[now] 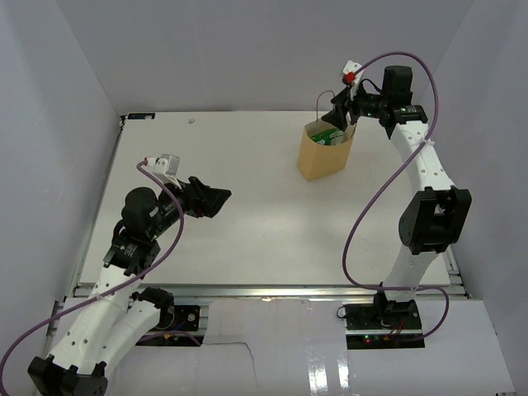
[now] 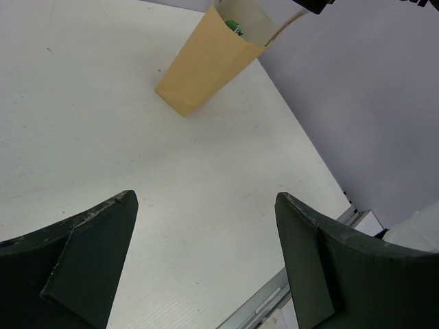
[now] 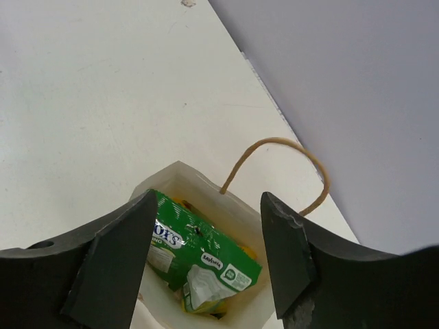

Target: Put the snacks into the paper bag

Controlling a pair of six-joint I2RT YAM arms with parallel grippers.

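The tan paper bag [image 1: 327,153] stands upright at the far right of the table; it also shows at the top of the left wrist view, paper bag [image 2: 203,63]. A green pouch [image 3: 202,257] lies inside the bag's mouth, with a bit of yellow showing under it; the green pouch [image 1: 327,137] peeks out in the top view too. My right gripper [image 3: 209,226] hovers just above the bag's opening, open, nothing between its fingers. One looped handle [image 3: 278,164] rises behind it. My left gripper [image 2: 206,226] is open over bare table at the near left, holding nothing.
White walls enclose the table on three sides. A metal rail [image 1: 264,289] runs along the table's near edge. A purple cable [image 1: 371,198] loops off the right arm over the table's right side.
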